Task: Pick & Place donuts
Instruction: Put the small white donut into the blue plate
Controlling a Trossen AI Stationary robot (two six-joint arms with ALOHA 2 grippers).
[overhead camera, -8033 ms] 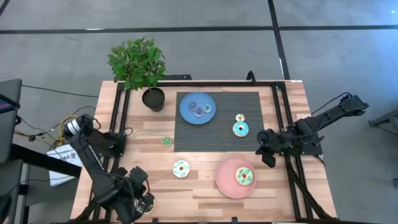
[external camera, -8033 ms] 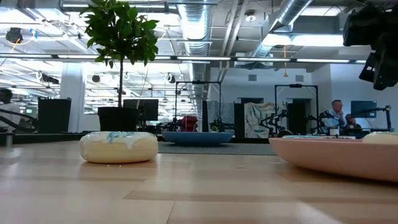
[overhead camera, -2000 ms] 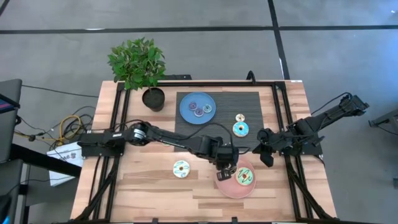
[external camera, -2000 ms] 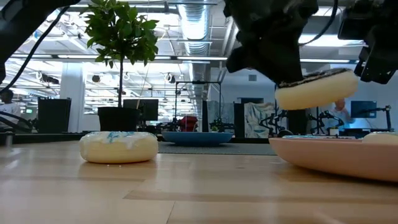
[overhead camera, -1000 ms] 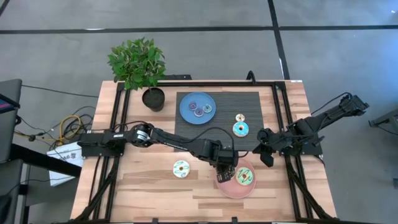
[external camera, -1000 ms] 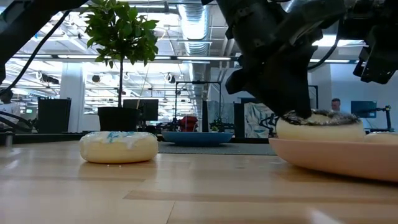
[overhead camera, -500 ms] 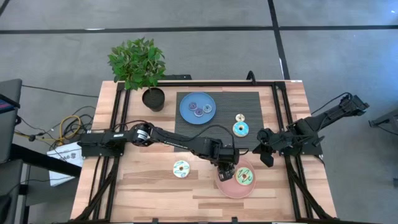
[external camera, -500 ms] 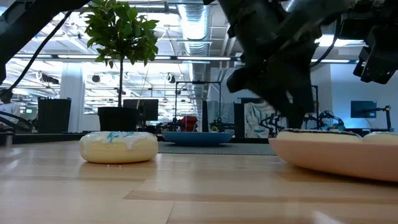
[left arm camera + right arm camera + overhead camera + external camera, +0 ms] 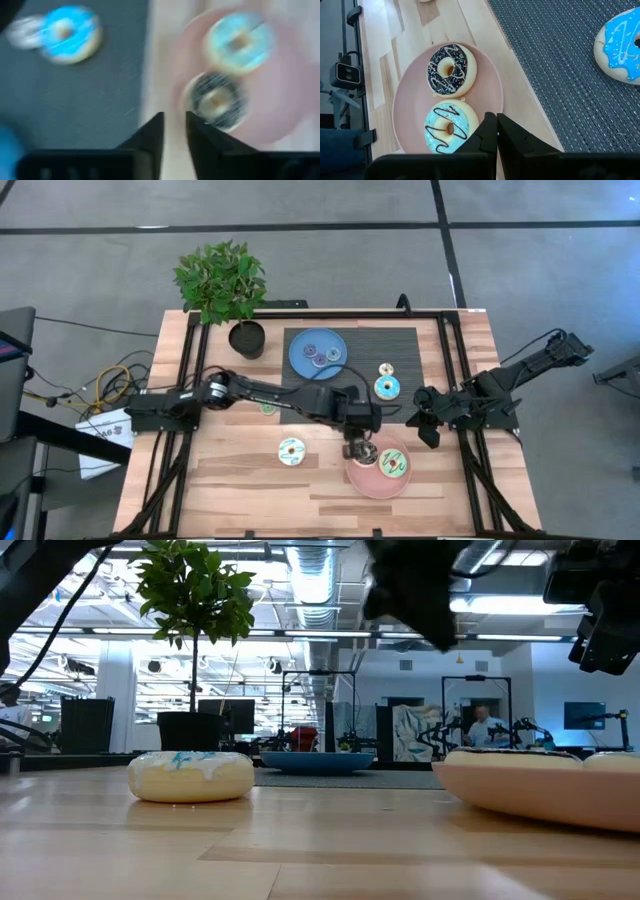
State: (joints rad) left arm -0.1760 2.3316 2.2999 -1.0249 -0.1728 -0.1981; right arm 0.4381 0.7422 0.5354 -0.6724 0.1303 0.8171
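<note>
The right gripper (image 9: 496, 125) has its fingers (image 9: 485, 132) pressed together. Just beyond their tips a pink plate (image 9: 412, 107) sits on the wooden tabletop (image 9: 415, 30), carrying a dark brown donut (image 9: 451, 69) and a light blue donut (image 9: 451, 127), nearly touching.

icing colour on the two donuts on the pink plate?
Dark brown donut with white drizzle; light blue donut with dark drizzle. Right wrist view shows it best.
</note>
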